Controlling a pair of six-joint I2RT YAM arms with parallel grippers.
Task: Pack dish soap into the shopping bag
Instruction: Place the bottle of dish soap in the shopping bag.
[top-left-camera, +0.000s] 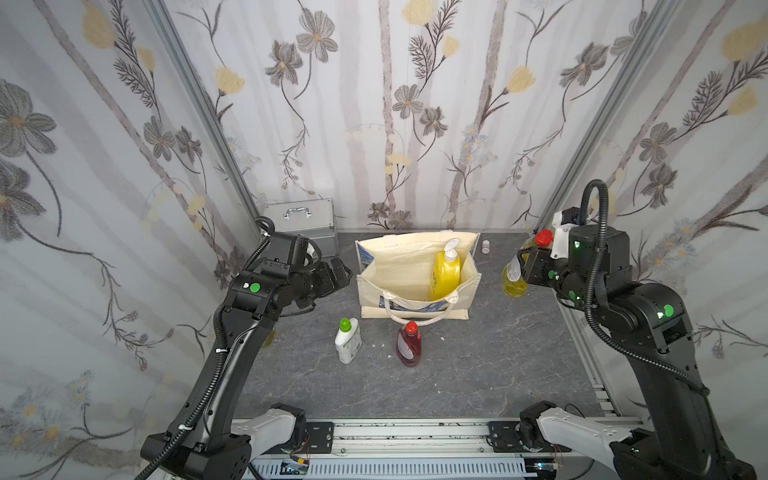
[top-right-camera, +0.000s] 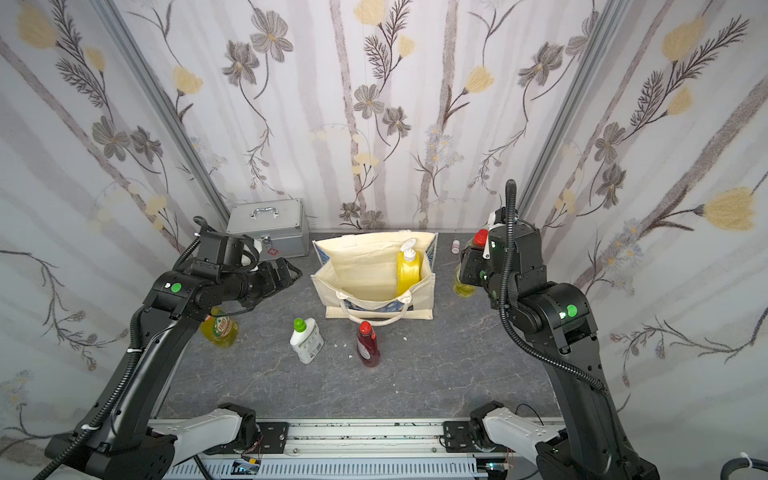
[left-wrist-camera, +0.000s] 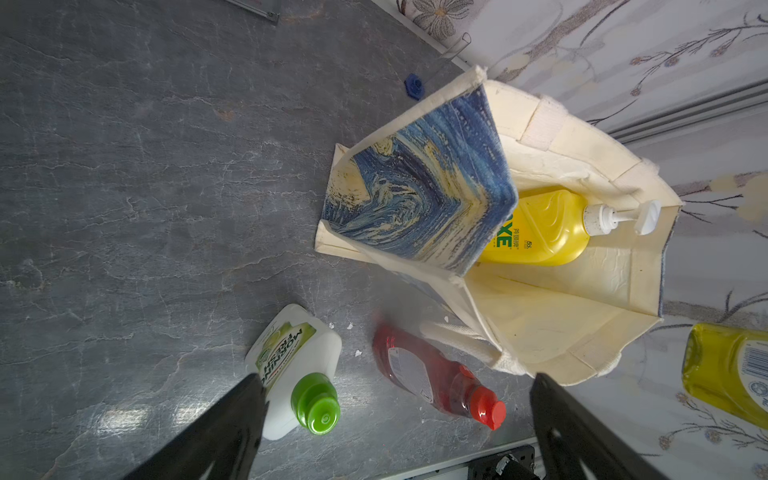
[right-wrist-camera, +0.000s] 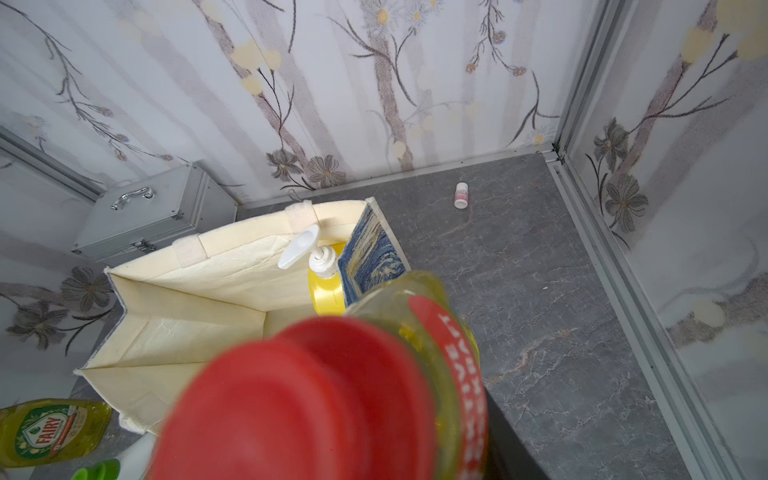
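Plainly the step in hand was carrying a bottle across to the bag. The right gripper (top-left-camera: 524, 261) was clamped on a yellow-green, red-capped dish soap bottle (top-left-camera: 514, 282), gripping it just below the cap. The bottle hung beside the right end wall of the shopping bag (top-left-camera: 395, 266) and, as far as I could judge, clear of the table (top-left-camera: 498, 365).

The left gripper (top-left-camera: 340, 274) hovered off the bag's left end with its jaws spread wide and nothing between them.

Inside the bag, the big yellow pump bottle (top-left-camera: 445, 272) stood against the right end, its white pump head up near the rim. The rest of the bag floor looked free.

To do this well, I thought the arm should:
- raise the bottle above the soft end wall first, since brushing the canvas could fold it inward or drag the whole bag;
- pass over or in front of the pump head;
- lower the bottle upright into the open middle, letting go only once it was low.

The empty left gripper was well placed to steady the far wall.

On the table in front of the bag stood the white green-capped bottle (top-left-camera: 348, 341) and the red bottle (top-left-camera: 409, 347). A second yellow-green Fairy bottle (top-right-camera: 219, 328) sat under the left arm, all three yet to be packed.
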